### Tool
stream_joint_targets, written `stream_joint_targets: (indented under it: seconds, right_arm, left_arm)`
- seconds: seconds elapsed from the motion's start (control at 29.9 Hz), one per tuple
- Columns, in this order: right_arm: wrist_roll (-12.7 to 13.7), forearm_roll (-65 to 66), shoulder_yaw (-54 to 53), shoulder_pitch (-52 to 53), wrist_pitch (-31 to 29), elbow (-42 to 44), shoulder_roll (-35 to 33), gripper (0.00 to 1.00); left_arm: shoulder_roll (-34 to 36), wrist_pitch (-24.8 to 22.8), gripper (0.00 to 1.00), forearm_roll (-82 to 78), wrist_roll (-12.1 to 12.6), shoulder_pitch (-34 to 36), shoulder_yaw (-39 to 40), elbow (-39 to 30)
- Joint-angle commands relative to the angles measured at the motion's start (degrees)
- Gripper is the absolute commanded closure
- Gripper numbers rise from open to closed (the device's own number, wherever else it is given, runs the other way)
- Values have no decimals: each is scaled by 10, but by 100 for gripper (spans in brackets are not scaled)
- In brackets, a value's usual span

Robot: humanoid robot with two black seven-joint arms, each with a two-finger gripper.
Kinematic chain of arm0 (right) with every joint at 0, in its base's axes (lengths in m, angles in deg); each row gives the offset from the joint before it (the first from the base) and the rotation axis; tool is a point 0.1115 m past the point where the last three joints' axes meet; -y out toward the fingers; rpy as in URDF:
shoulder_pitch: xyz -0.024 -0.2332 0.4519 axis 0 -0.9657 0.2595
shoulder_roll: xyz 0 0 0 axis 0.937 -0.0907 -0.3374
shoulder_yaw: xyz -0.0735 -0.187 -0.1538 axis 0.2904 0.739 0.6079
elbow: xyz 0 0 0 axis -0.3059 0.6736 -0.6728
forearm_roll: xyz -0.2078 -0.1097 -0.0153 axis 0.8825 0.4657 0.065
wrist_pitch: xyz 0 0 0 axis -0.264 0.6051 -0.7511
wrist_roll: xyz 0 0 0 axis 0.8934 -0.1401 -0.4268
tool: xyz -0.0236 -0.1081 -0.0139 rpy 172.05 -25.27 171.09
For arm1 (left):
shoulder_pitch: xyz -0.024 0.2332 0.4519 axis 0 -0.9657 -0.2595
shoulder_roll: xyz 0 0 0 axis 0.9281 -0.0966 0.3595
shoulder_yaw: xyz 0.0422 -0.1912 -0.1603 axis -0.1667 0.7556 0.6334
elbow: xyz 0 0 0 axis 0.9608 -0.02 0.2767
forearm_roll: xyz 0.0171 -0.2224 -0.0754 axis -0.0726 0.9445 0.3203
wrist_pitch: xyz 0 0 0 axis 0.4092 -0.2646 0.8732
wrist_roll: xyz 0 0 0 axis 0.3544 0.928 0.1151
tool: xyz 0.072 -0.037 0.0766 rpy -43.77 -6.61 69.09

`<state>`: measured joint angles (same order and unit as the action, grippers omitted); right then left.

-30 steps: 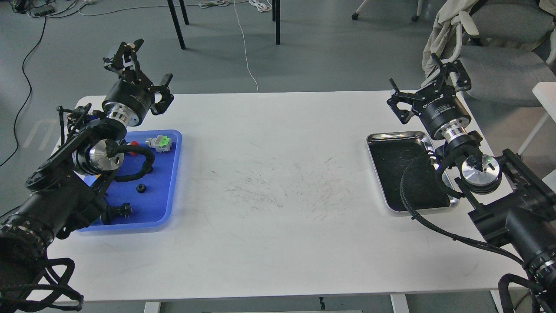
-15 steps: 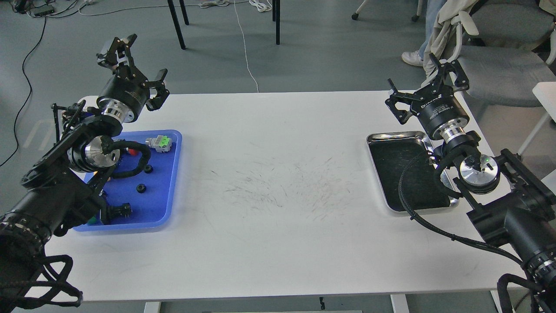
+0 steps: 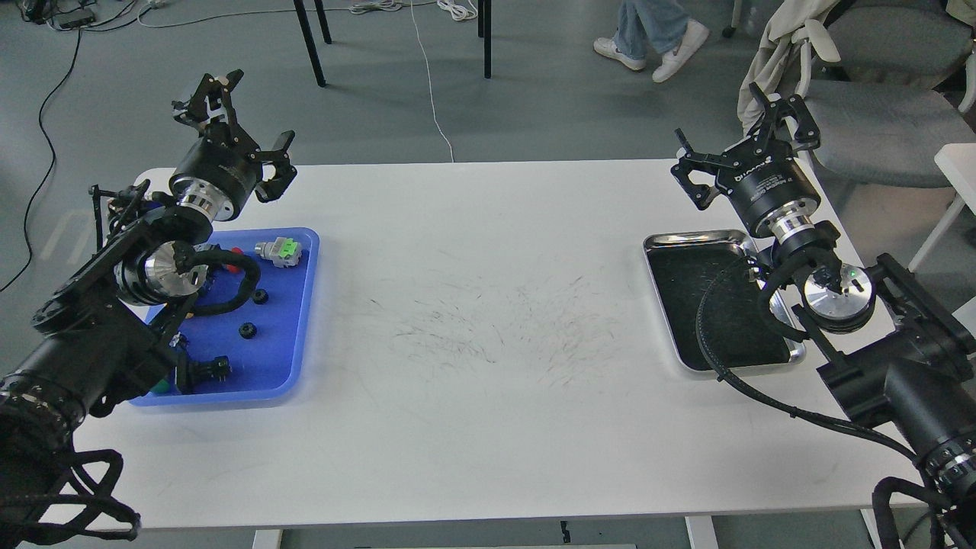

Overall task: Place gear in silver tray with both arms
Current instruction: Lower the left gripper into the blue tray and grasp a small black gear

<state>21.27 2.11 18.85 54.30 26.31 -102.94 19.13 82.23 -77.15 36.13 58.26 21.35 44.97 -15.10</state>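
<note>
- One view only, from the robot's own head, looking forward and down.
- It stands well back: the whole white desk (image 3: pixel 488 343) fits, with grey floor beyond its far edge.
- The left arm (image 3: pixel 114 320) enters bottom-left, the right arm (image 3: pixel 892 374) bottom-right.

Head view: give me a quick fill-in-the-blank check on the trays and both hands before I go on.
1. The small black gears lie in the ____ tray.
2. The silver tray sits on the table's ____ side, its dark floor holding no gear.
3. The left hand holds ____; its fingers are spread.
4. The right hand has its fingers ____ above the table's far edge.

Missing words: blue; right; nothing; open
</note>
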Motion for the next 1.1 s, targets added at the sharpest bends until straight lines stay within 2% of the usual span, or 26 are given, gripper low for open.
stream_joint_targets:
  seconds: [0.0, 0.17, 0.23, 0.3, 0.4, 0.57, 0.74, 0.77, 0.8, 0.9, 0.94, 0.97, 1.07]
  right_arm:
    - [0, 0, -2, -2, 5, -17, -3, 1]
    - [0, 0, -2, -5, 4, -15, -3, 1]
    - [0, 0, -2, -7, 3, -15, -6, 1]
    - [0, -1, -3, -7, 4, -19, -9, 1]
    - [0, -1, -5, -8, 4, -19, -14, 1]
    - [0, -1, -4, -7, 3, -18, -15, 1]
    - [0, -1, -15, -5, 11, -18, -17, 1]
    - [0, -1, -18, -6, 11, -18, -19, 1]
    - [0, 0, -18, -6, 11, -18, -19, 1]
    - [0, -1, -19, -6, 10, -19, -20, 1]
    - [0, -1, -20, -5, 10, -20, -20, 1]
    - [0, -1, -20, -5, 10, -20, -24, 1]
    - [0, -1, -24, -7, 10, -19, -41, 1]
  left_arm:
    - [9, 2, 0, 1, 0, 1, -4, -4]
    - [14, 10, 0, -8, -2, 2, -4, -5]
    - [20, -11, 0, -12, -3, -5, -7, -9]
    - [26, -18, 0, -21, -6, -6, -31, -20]
    - [37, 0, 0, -31, -6, -2, -75, -27]
    - [100, 1, 0, -68, -4, 1, -148, -89]
    - [180, 2, 0, -158, 5, 3, -170, -164]
    - [200, 2, 0, -182, 15, 1, -170, -187]
    - [220, 1, 0, -206, 36, -1, -172, -214]
    - [281, -4, 0, -249, 128, -6, -188, -285]
    - [294, -4, 0, -258, 146, -7, -195, -301]
    - [310, -4, 0, -271, 156, -8, -204, -318]
    - [341, -4, 0, -332, 164, -6, -237, -361]
